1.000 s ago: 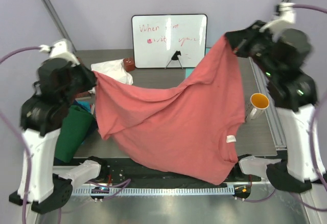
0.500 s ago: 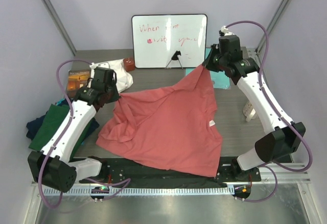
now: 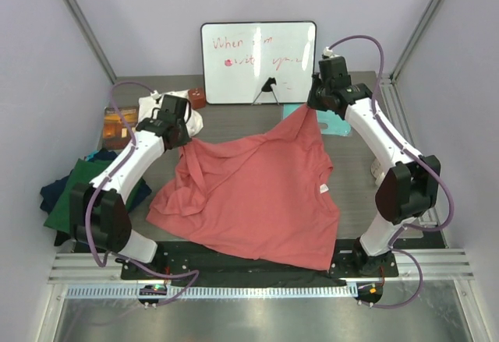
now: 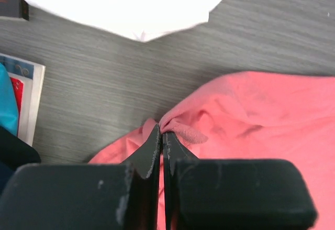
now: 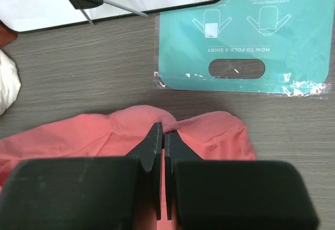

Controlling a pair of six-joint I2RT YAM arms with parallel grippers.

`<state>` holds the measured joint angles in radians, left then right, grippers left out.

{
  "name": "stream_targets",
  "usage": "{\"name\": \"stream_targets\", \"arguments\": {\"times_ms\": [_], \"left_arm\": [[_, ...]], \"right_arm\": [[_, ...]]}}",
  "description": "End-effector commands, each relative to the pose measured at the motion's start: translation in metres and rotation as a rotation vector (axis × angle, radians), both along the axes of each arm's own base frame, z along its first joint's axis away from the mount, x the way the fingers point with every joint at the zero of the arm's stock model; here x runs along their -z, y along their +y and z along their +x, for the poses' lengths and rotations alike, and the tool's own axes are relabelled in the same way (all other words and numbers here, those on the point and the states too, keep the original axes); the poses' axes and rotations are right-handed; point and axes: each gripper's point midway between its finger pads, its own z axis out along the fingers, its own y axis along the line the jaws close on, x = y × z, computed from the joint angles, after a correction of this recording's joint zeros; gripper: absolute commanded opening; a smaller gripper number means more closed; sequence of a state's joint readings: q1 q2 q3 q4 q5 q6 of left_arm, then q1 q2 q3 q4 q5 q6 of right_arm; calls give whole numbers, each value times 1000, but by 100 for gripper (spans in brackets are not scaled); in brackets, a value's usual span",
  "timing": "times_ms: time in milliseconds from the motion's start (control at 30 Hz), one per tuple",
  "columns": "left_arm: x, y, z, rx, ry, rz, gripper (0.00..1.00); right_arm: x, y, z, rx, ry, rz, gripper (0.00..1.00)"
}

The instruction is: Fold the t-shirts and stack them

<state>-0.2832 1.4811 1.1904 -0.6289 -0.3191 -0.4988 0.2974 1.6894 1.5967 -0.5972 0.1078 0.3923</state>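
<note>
Now the salmon-pink t-shirt [image 3: 249,202], hoisted and stretched in the air a second ago, lies spread across the counter [image 3: 234,120], with the left gripper [image 4: 161,131] and right gripper [image 5: 161,129] each pinched tight on its far edge, so it looks ready for the first fold.

The salmon-pink t-shirt [image 3: 249,194] pinched in my left gripper [image 4: 161,131] and right gripper [image 5: 161,129] is soft matt cotton, creased all over, with a ribbed hem (it shows right at my left tips). My fingers [image 4: 149,156] are matt black plastic, scuffed pale along the edges. The table [image 4: 251,31] looks like dull grey wood-grain laminate. At twelve o'clock the whiteboard [image 3: 259,61] is smooth and glossy, and the teal mat [image 5: 241,46] wears clear shiny film. At nine o'clock the dark green shirt [image 3: 82,190] is matt cloth; at six o'clock the front plate [image 3: 257,319] is brushed metal.
</note>
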Motion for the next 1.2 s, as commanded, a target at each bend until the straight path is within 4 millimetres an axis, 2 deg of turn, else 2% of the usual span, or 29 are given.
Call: {"name": "stream_targets", "arguments": {"times_ms": [0, 67, 133, 167, 200, 233, 267, 300, 333, 367, 400, 433, 533, 633, 700, 733, 800, 833, 900, 933, 1000, 1067, 1167], "left_arm": [[-52, 4, 29, -22, -165, -11, 0], [-67, 7, 26, -28, -192, -8, 0], [-97, 13, 21, -46, -260, -7, 0], [-105, 16, 15, -55, -268, -3, 0], [-119, 20, 11, -60, -295, 2, 0], [-144, 24, 3, -65, -355, -12, 0], [-156, 27, -4, -67, -377, -10, 0], [-169, 31, -9, -71, -405, -3, 0], [-197, 37, -21, -82, -476, -13, 0], [-208, 41, -29, -91, -497, -11, 0], [-221, 45, -34, -109, -530, -20, 0], [-247, 49, -47, -123, -600, -43, 0], [-288, 52, -64, -130, -711, -93, 0], [-320, 60, -87, -147, -778, -119, 0], [-342, 66, -101, -162, -827, -125, 0], [-346, 68, -107, -163, -830, -122, 0], [-362, 75, -121, -177, -873, -121, 0], [-364, 77, -126, -180, -875, -120, 0], [-379, 80, -144, -181, -922, -146, 0], [-381, 80, -149, -177, -925, -156, 0], [-393, 79, -166, -158, -966, -194, 0], [-396, 81, -177, -154, -978, -207, 0], [-407, 87, -201, -153, -1023, -220, 1]], "right_arm": [[-62, -14, 15, 20, -171, 5, 1], [-78, -24, 10, 28, -204, 14, 1], [-89, -34, 5, 39, -220, 23, 1], [-108, -42, -4, 56, -261, 35, 1], [-117, -55, -7, 86, -281, 41, 1], [-128, -61, -14, 98, -306, 46, 1], [-151, -71, -27, 126, -362, 40, 1], [-164, -80, -36, 150, -394, 35, 1], [-172, -87, -44, 173, -417, 24, 1], [-195, -95, -62, 204, -478, 22, 1], [-205, -99, -71, 218, -501, 23, 1], [-216, -102, -81, 225, -530, 32, 1], [-264, -112, -124, 259, -656, 79, 1], [-300, -133, -164, 348, -763, 93, 1], [-317, -144, -185, 395, -820, 95, 1], [-332, -153, -204, 428, -869, 98, 1], [-343, -158, -222, 446, -910, 112, 1], [-355, -161, -238, 452, -949, 131, 1], [-362, -163, -253, 450, -966, 141, 1], [-371, -163, -268, 441, -998, 156, 1], [-376, -165, -282, 434, -1015, 157, 1], [-384, -168, -301, 440, -1057, 182, 1], [-399, -164, -316, 412, -1104, 225, 1]]}}
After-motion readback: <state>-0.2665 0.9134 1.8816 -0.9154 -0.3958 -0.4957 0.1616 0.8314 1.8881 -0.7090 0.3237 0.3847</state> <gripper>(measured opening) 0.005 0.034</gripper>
